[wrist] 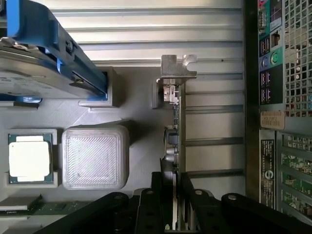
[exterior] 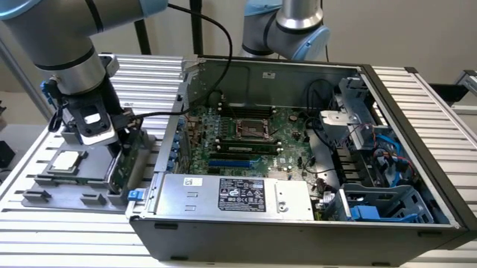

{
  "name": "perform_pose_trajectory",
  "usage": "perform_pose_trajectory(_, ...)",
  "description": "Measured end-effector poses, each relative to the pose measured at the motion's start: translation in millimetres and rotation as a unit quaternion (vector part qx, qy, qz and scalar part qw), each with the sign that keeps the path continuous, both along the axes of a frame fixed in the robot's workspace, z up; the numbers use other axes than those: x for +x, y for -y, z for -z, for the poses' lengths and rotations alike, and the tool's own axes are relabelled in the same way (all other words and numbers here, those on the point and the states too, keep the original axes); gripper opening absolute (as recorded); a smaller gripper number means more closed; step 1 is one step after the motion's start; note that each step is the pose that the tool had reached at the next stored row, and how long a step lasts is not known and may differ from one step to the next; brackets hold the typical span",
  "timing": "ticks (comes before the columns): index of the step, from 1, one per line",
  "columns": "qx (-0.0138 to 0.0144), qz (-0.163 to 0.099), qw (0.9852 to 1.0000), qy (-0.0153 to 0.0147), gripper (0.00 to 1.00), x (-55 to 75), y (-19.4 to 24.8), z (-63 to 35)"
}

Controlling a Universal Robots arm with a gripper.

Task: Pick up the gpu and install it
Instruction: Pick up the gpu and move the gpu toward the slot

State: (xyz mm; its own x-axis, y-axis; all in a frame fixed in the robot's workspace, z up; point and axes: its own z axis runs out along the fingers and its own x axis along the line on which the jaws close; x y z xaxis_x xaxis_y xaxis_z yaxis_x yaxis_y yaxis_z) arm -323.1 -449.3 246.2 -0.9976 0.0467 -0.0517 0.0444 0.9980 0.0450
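- The black gripper (wrist: 173,183) is closed on the gpu (wrist: 174,131), a thin flat card with a green circuit board and a silver end bracket; its two fingers press the card from both sides
- The gpu stands on its edge in the grey plastic tray (wrist: 136,105), just beside the outer wall of the open dark grey computer case (exterior: 298,237)
- In the same tray there are a small square silver processor chip (wrist: 29,158) and a silver hard drive with blue rails (wrist: 48,58)
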Motion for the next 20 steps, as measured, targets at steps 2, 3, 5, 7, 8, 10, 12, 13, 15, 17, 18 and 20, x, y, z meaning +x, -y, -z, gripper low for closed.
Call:
perform_pose_trajectory(2,0.0000,0.000,1.0000,-0.0002,0.00,0.2,0.0,-2.7)
perform_pose_trajectory(3,0.0000,0.000,1.0000,-0.0004,0.00,0.4,0.0,-4.6)
perform_pose_trajectory(5,0.0000,0.000,1.0000,-0.0009,0.00,0.8,0.0,-10.0)
perform_pose_trajectory(7,0.0000,0.000,1.0000,-0.0019,0.00,1.3,0.0,-17.7)
perform_pose_trajectory(8,0.0000,0.000,1.0000,-0.0025,0.00,1.6,0.0,-22.1)
perform_pose_trajectory(10,0.0000,0.000,1.0000,-0.0038,0.00,2.2,0.1,-31.0)
perform_pose_trajectory(12,0.0000,0.000,1.0000,-0.0047,0.00,3.1,0.2,-39.9)
perform_pose_trajectory(13,0.0000,0.000,1.0000,-0.0051,0.00,3.6,0.4,-44.6)
perform_pose_trajectory(15,0.0000,0.000,1.0000,-0.0058,0.00,4.9,0.6,-53.6)
perform_pose_trajectory(17,0.0000,0.000,1.0000,-0.0064,0.00,6.3,0.9,-62.8)
perform_pose_trajectory(18,0.0000,0.000,1.0000,-0.0067,0.00,7.0,1.1,-67.5)
perform_pose_trajectory(20,0.0000,0.000,1.0000,-0.0069,0.00,8.9,1.5,-76.5)
